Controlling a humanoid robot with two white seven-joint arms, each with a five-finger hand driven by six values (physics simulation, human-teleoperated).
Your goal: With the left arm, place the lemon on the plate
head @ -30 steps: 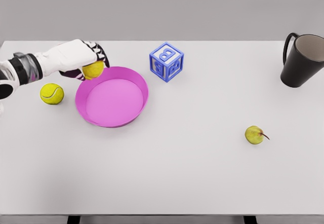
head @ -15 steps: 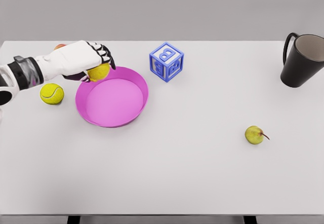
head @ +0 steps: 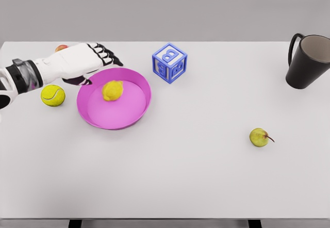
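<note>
The lemon (head: 112,90) lies inside the pink plate (head: 138,115), left of centre. My left hand (head: 85,59) hovers at the far-left rim, fingers spread, holding nothing. Placement judged complete; only withdrawal remains.

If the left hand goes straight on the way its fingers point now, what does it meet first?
Probably the block. The left hand, open, points right over the plate's far rim; the lemon lies nearer the camera than that line. Height is unclear.
</note>
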